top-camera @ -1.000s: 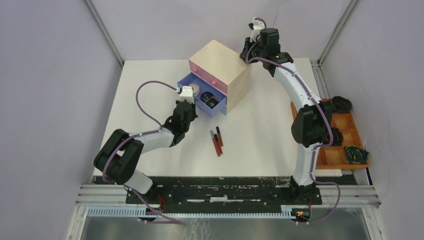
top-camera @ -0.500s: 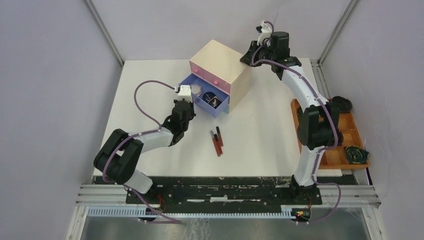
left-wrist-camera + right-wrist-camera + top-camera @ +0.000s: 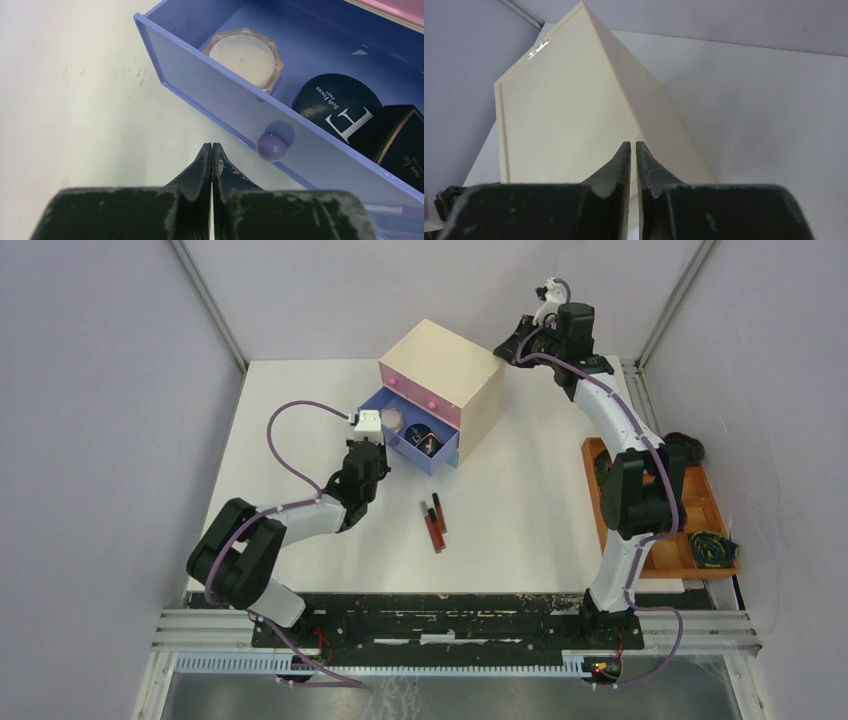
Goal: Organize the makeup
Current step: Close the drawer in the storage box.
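Observation:
The purple drawer (image 3: 210,95) of the beige box (image 3: 440,360) stands pulled out. In it lie a pale octagonal jar (image 3: 246,56), a round dark compact (image 3: 336,102) and a black square compact (image 3: 400,142). My left gripper (image 3: 211,146) is shut and empty, low over the table. It sits just in front of the drawer's face, a little left of the round knob (image 3: 271,146). Slim red and black tubes (image 3: 434,520) lie on the table near the middle. My right gripper (image 3: 633,144) is raised behind the box's back corner, its jaws together but for a hairline slit, holding nothing.
An orange-brown tray (image 3: 690,485) with dark coiled items sits at the right table edge beside the right arm. The pink drawer (image 3: 410,390) above the open one is closed. The left arm's cable loops over the table left of the box.
The right arm has turned its gripper a little but kept it by the box's rear corner, its jaws narrowing slightly. The left arm has barely moved.

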`<control>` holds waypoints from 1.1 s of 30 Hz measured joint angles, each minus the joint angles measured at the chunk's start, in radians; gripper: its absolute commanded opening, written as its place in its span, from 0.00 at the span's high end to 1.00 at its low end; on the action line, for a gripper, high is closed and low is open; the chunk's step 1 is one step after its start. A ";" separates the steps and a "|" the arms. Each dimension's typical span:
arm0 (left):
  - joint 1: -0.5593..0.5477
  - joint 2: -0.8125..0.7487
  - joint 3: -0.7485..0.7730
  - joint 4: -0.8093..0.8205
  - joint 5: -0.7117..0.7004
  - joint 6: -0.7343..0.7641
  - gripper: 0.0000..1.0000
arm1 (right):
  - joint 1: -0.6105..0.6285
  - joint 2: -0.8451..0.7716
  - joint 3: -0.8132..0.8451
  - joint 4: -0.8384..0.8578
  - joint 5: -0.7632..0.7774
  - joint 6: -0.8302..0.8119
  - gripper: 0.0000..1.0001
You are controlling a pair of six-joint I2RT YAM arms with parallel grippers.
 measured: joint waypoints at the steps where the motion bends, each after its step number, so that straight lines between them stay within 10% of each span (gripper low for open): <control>1: 0.001 -0.002 -0.001 -0.001 0.000 0.001 0.97 | -0.011 0.012 0.000 0.022 -0.001 0.024 0.86; 9: 0.021 -0.014 -0.008 -0.002 -0.001 0.008 0.97 | -0.054 0.046 0.029 0.159 0.004 0.138 0.85; 19: 0.034 -0.014 -0.009 -0.002 0.000 0.009 0.97 | -0.071 0.486 0.506 0.202 -0.071 0.277 0.86; 33: 0.040 -0.018 -0.020 -0.001 -0.028 0.010 0.97 | -0.077 0.650 0.538 0.369 -0.207 0.460 0.86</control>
